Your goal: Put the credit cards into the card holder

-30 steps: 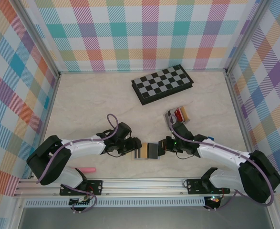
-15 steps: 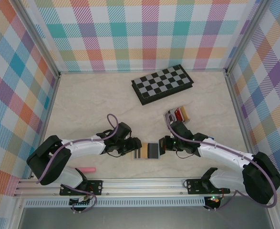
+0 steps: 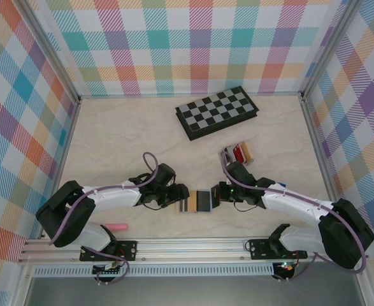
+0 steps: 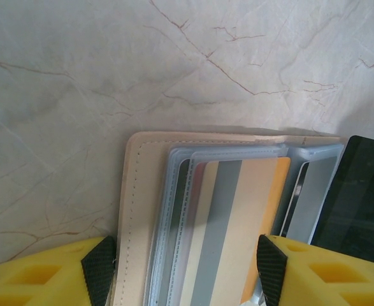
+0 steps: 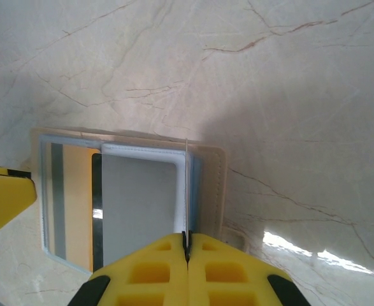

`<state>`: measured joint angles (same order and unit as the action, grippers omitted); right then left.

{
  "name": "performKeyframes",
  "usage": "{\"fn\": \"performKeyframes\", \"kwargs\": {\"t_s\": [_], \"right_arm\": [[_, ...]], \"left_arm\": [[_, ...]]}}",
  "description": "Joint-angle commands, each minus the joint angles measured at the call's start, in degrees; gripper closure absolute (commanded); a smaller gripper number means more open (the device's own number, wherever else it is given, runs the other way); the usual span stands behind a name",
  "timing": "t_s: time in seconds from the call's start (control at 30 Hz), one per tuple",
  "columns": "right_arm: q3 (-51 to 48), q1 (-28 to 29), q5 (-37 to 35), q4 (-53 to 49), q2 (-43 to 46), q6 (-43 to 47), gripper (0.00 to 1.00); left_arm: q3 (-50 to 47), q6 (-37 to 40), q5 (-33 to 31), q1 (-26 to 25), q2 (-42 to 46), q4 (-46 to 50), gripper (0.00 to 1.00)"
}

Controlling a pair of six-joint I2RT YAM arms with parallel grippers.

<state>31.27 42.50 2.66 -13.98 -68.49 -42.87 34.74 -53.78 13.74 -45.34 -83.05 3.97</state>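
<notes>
The tan card holder lies open near the front edge, between both grippers. Its tan border frames clear pockets, and a yellow card with a grey stripe sits in the left half. My left gripper is open, its black pads straddling that half. My right gripper is shut on a thin card seen edge-on, standing upright over the holder's right half beside a grey pocket page. More cards, a red one among them, lie behind the right arm.
A folded chessboard lies at the back centre. A pink pen rests by the front rail at the left. Bare marble tabletop spreads to the left and back of the holder.
My right gripper has edged slightly left and forward toward the holder with the card. The left arm and the holder have stayed put.
</notes>
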Motion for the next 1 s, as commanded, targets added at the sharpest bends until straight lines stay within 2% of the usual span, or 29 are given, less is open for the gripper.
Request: {"fn": "performKeyframes", "kwargs": {"t_s": [0.0,0.33,0.87,0.97], "right_arm": [[-0.98,0.30,2.23,3.65,0.49,-2.44,0.97],[1.18,0.30,5.49,5.64,3.18,-5.60,0.96],[2.25,0.30,10.39,14.10,-0.97,-10.45,0.95],[3.84,0.29,7.18,8.55,-0.29,-8.03,0.95]], "left_arm": [[-0.11,-0.54,1.38,-1.59,-2.12,-4.08,0.37],[0.24,-0.48,1.64,-1.65,-2.41,-4.38,0.37],[-1.15,-1.41,-1.58,-1.70,1.04,-4.34,0.38],[-1.56,-1.33,-2.38,-1.68,2.12,-3.39,0.39]]}}
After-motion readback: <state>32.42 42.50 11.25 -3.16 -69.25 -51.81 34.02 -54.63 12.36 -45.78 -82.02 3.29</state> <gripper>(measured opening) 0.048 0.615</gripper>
